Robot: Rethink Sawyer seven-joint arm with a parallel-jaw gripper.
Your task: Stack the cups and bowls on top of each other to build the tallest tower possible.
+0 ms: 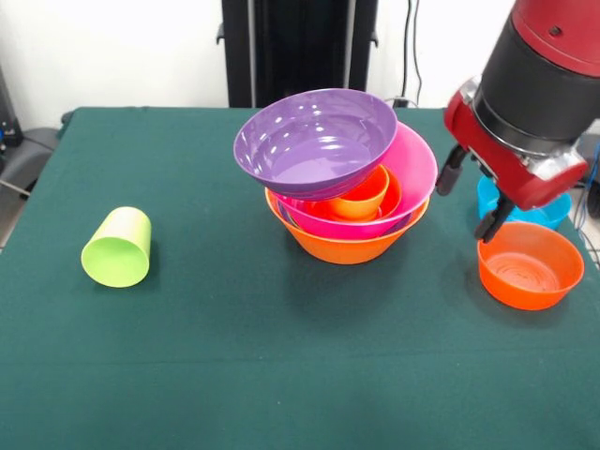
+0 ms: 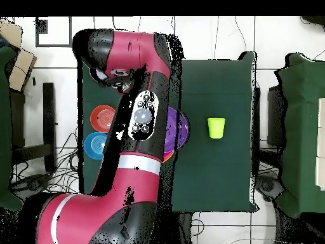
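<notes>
The tower stands mid-table: a yellow-orange bowl (image 1: 345, 242) at the base, a pink bowl (image 1: 417, 169) nested in it, and a wide purple bowl (image 1: 314, 141) resting tilted on top. A small orange piece (image 1: 361, 199) nests under the purple one; I cannot tell whether it is a cup or a bowl. The lime green cup (image 1: 117, 248) lies on its side at the left, mouth toward the camera. My gripper (image 1: 472, 197) hangs open and empty at the right, high above the table, to the left of a loose red-orange bowl (image 1: 530, 265). A blue bowl (image 1: 548, 212) sits behind it, mostly hidden.
From overhead, the arm covers most of the tower; only an edge of the purple bowl (image 2: 179, 127) shows. The red-orange bowl (image 2: 101, 117) and blue bowl (image 2: 95, 145) sit side by side, and the lime cup (image 2: 216, 128) lies beyond the tower. Green cloth covers the table (image 1: 281, 375).
</notes>
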